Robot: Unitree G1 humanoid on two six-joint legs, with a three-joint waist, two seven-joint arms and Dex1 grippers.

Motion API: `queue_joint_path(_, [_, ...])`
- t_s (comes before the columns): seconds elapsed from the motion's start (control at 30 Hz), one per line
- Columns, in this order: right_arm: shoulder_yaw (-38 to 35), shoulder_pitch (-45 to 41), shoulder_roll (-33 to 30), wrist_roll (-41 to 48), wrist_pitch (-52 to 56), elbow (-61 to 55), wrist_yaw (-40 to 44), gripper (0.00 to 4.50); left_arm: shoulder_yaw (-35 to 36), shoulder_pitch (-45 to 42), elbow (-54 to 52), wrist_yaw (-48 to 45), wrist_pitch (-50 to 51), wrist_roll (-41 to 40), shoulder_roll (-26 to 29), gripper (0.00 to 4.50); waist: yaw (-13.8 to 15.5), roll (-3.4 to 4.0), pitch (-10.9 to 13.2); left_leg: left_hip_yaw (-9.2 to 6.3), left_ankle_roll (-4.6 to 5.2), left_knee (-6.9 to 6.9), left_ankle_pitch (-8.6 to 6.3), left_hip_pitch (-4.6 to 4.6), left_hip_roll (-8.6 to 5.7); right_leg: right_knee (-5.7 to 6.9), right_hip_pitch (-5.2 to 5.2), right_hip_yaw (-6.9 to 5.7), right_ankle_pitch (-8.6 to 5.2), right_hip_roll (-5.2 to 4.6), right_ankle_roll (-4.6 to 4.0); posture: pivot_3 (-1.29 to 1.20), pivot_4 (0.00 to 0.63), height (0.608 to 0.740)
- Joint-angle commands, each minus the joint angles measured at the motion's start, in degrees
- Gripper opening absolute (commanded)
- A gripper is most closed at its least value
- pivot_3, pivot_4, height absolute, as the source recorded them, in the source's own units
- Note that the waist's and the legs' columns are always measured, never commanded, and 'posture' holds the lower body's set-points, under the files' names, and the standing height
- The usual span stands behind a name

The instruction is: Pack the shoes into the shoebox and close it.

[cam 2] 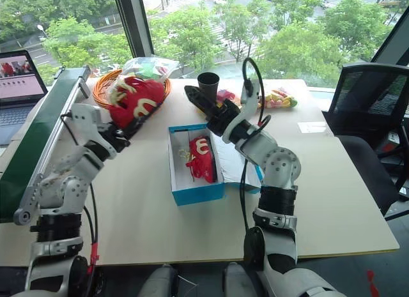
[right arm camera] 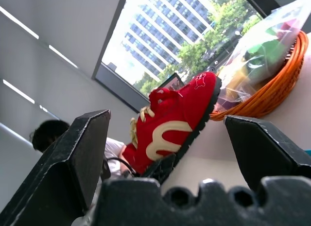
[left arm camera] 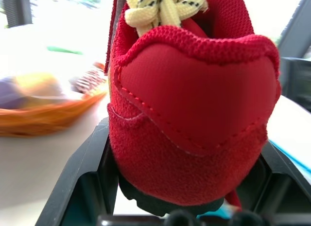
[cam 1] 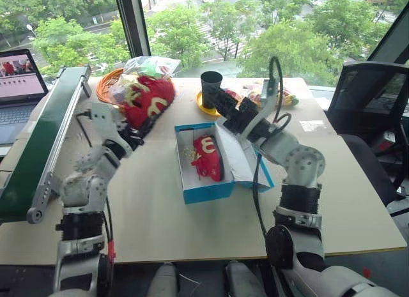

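Observation:
One red shoe [cam 1: 208,158] with white curly marks lies inside the open blue shoebox [cam 1: 204,191] at the table's middle. The box's lid [cam 1: 241,158] lies flapped out to the right, white side up. The other shoe [cam 1: 150,99] hangs tilted in the air left of the box, heel end clamped in my left gripper [cam 1: 137,134]. The left wrist view has its heel [left arm camera: 194,114] wedged between the fingers [left arm camera: 82,177]. My right gripper [cam 2: 195,96] stands open over the box's far end, beside a black cup, with nothing in it. Its fingers [right arm camera: 77,158] frame the held shoe [right arm camera: 175,121].
An orange woven basket [cam 1: 105,86] with crinkly bags sits at the back left. The black cup [cam 1: 211,85] stands on a yellow saucer behind the box. More colourful bags [cam 1: 284,96] lie back right. A green rail [cam 1: 45,144] and laptop [cam 1: 19,86] flank the left; a chair [cam 1: 370,99] stands right.

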Motion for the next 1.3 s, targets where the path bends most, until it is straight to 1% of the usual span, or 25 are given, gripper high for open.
queue_joint_path(0.03, [-4.39,-1.38,2.13,9.34,-0.25,0.05,-5.05,4.50,-0.75,0.08,-5.82,0.68,2.75,-3.06,-1.94,2.57,-0.31,0.00,0.00,0.00,0.00,0.03,0.00,0.00,0.00,-0.01,0.01,0.01,0.00,0.01,0.00,0.00,0.150,0.734])
queue_joint_path(0.17, [-4.88,0.05,1.18,11.40,-0.28,1.27,-7.95,4.50,-3.02,-0.56,-8.02,2.21,4.18,-2.79,-4.46,2.57,-0.23,0.02,0.01,0.01,0.01,0.11,0.01,0.02,-0.01,-0.01,0.09,0.01,0.00,0.03,0.01,0.00,0.150,0.734])
queue_joint_path(0.27, [-3.87,1.44,0.27,11.45,-0.12,0.94,-8.90,4.50,-2.93,-2.18,-9.45,3.53,5.58,-3.63,-5.62,2.57,-0.19,0.02,0.01,0.01,0.01,0.12,0.01,0.00,-0.02,-0.04,0.09,0.01,-0.01,0.03,0.01,0.00,0.150,0.734])
queue_joint_path(0.4, [-2.20,2.08,-0.34,11.24,-0.19,0.85,-9.17,4.50,-3.53,-2.13,-11.65,4.64,7.36,-4.45,-7.09,2.57,-0.27,0.04,0.03,0.01,0.01,0.11,0.01,-0.04,-0.02,-0.06,0.06,0.03,-0.01,0.03,0.01,0.00,0.150,0.734])
queue_joint_path(0.57, [-0.83,1.64,0.31,11.24,-1.10,1.23,-9.45,4.50,-5.95,-2.11,-14.18,6.79,9.16,-5.43,-10.89,2.57,-0.23,0.05,0.03,0.02,0.01,0.13,0.01,-0.03,-0.01,-0.05,0.08,0.04,-0.01,0.05,0.01,0.00,0.150,0.734])
queue_joint_path(0.73, [0.11,0.59,-0.14,11.54,-1.84,1.52,-8.88,4.50,-7.33,-0.99,-15.48,7.69,10.00,-5.15,-12.46,2.57,-0.23,0.05,0.03,0.02,0.01,0.13,0.01,-0.04,-0.02,-0.07,0.08,0.04,-0.01,0.05,0.02,0.00,0.150,0.734])
queue_joint_path(0.83, [0.81,0.34,-0.43,10.43,-2.67,1.54,-8.59,3.78,-7.69,-0.84,-15.66,7.81,10.18,-5.24,-12.82,2.57,-0.18,0.06,0.03,0.02,0.01,0.13,0.01,-0.04,-0.02,-0.07,0.08,0.04,-0.01,0.06,0.02,0.00,0.150,0.734])
queue_joint_path(0.97, [1.12,0.10,-0.89,9.60,-3.83,1.64,-8.91,2.41,-6.91,-0.85,-15.62,7.66,10.69,-5.43,-12.07,2.57,-0.18,0.06,0.03,0.02,0.01,0.13,0.01,-0.04,-0.02,-0.08,0.08,0.05,-0.01,0.06,0.02,0.00,0.150,0.734])
queue_joint_path(1.0, [1.23,-0.14,-1.33,9.15,-4.11,1.77,-9.15,2.16,-6.58,-0.82,-15.50,7.82,11.04,-5.13,-11.38,2.57,-0.17,0.06,0.03,0.02,0.01,0.13,0.01,-0.04,-0.02,-0.08,0.08,0.05,-0.01,0.06,0.02,0.00,0.150,0.734])
queue_joint_path(1.1, [1.82,-0.64,-2.38,7.92,-4.77,2.16,-9.66,1.17,-5.81,-0.58,-15.20,7.94,11.66,-4.99,-10.19,2.57,-0.23,0.06,0.04,0.02,0.01,0.13,0.01,-0.04,-0.02,-0.08,0.08,0.05,-0.01,0.06,0.02,0.00,0.150,0.734])
queue_joint_path(1.13, [2.23,-0.99,-2.89,7.11,-5.07,2.20,-9.78,0.92,-4.89,-0.34,-15.25,8.00,12.08,-5.76,-9.94,3.57,-0.22,0.08,0.04,0.02,0.01,0.13,0.01,-0.04,-0.02,-0.08,0.08,0.05,-0.01,0.06,0.02,0.00,0.150,0.734])
queue_joint_path(1.17, [2.56,-1.38,-3.33,6.27,-5.44,2.19,-9.79,0.74,-4.19,-0.05,-15.55,7.56,12.65,-6.62,-9.40,3.67,-0.22,0.09,0.05,0.02,0.01,0.13,0.01,-0.04,-0.02,-0.08,0.08,0.05,-0.01,0.06,0.02,0.00,0.150,0.734])
queue_joint_path(1.2, [2.85,-1.81,-3.77,5.56,-5.78,2.15,-9.76,0.42,-3.93,0.31,-16.05,6.84,13.30,-6.94,-8.26,4.20,-0.21,0.08,0.05,0.02,0.01,0.13,0.01,-0.05,-0.02,-0.09,0.08,0.05,-0.01,0.06,0.02,0.00,0.150,0.734])
queue_joint_path(1.23, [3.15,-2.18,-4.18,5.07,-5.97,2.08,-9.58,0.38,-4.03,0.69,-16.49,6.25,13.85,-6.68,-6.77,4.50,-0.20,0.09,0.05,0.02,0.01,0.13,0.01,-0.05,-0.02,-0.10,0.08,0.05,-0.02,0.06,0.02,0.00,0.150,0.734])
queue_joint_path(1.3, [3.92,-2.78,-5.16,5.40,-4.83,1.65,-8.15,0.37,-6.15,2.74,-17.09,-0.08,13.40,-3.81,1.78,4.50,-0.36,0.09,0.05,0.02,0.01,0.11,0.01,-0.04,-0.01,-0.09,0.06,0.05,-0.02,0.08,0.02,0.00,0.150,0.734])
